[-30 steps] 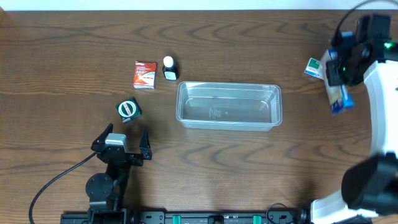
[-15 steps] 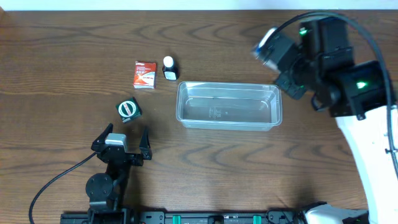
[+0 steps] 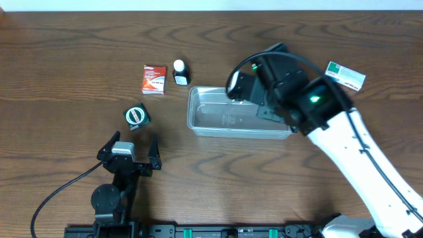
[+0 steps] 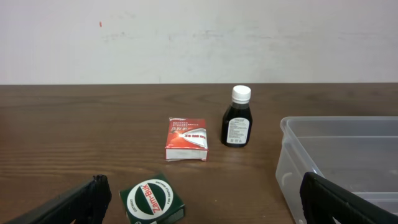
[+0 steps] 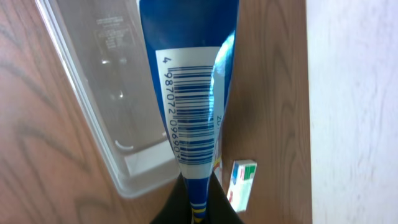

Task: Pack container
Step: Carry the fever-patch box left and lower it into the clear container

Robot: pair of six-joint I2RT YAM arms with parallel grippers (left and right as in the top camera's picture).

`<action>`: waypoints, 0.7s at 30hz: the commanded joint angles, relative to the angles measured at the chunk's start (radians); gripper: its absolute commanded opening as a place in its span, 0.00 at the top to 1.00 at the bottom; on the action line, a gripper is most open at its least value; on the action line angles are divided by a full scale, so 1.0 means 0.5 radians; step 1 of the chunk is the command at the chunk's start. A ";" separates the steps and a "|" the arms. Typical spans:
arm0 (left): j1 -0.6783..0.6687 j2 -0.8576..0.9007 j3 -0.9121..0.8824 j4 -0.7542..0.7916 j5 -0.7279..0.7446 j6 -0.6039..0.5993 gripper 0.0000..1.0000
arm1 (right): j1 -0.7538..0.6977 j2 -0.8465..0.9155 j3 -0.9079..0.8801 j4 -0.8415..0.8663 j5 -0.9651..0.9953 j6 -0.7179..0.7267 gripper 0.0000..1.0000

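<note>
The container (image 3: 221,114), a clear shallow plastic tub, lies at the table's middle. My right gripper (image 3: 239,84) hovers over its back right part and hides that part from above. In the right wrist view the gripper (image 5: 198,194) is shut on the flat end of a blue tube with a barcode (image 5: 191,81), which hangs over the container's end (image 5: 102,81). My left gripper (image 3: 129,151) is open and empty near the front left. The left wrist view shows the left gripper (image 4: 200,194) well above the table, with the container's corner (image 4: 336,149) at right.
A green round-labelled box (image 3: 137,116) (image 4: 151,200) lies just ahead of the left gripper. A red and white box (image 3: 154,79) (image 4: 186,139) and a small dark bottle (image 3: 180,72) (image 4: 238,118) stand behind the container's left end. A white and green box (image 3: 345,75) (image 5: 241,180) lies at back right.
My right arm has swung left from the table's far right edge to above the container, carrying the blue tube. The white and green box is now uncovered. The left arm has not moved.
</note>
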 commanded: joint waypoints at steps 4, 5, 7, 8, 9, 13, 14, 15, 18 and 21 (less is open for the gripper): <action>0.010 -0.012 -0.038 -0.064 0.013 0.027 0.02 | 0.128 0.007 -0.245 0.236 0.268 -0.010 0.99; 0.010 -0.012 -0.038 -0.064 0.012 0.027 0.02 | 0.149 0.007 -0.284 0.270 0.285 0.010 0.99; 0.010 -0.012 -0.038 -0.064 0.012 0.027 0.02 | 0.172 0.007 -0.345 0.322 0.263 0.041 0.99; 0.010 -0.012 -0.038 -0.064 0.012 0.027 0.02 | 0.179 0.007 -0.373 0.348 0.239 0.050 0.99; 0.010 -0.012 -0.038 -0.064 0.012 0.027 0.02 | 0.185 0.007 -0.394 0.367 0.217 0.053 0.99; 0.010 -0.012 -0.038 -0.064 0.013 0.027 0.02 | 0.194 0.007 -0.498 0.472 0.188 0.052 0.99; 0.010 -0.012 -0.038 -0.064 0.012 0.027 0.02 | 0.194 0.007 -0.520 0.498 0.175 0.044 0.99; 0.010 -0.012 -0.038 -0.064 0.012 0.027 0.02 | 0.193 0.007 -0.533 0.515 0.156 0.030 0.99; 0.010 -0.012 -0.038 -0.064 0.012 0.027 0.02 | 0.188 0.007 -0.569 0.533 0.065 0.009 0.99; 0.010 -0.012 -0.038 -0.063 0.012 0.027 0.02 | 0.176 0.007 -0.629 0.604 -0.016 0.008 0.99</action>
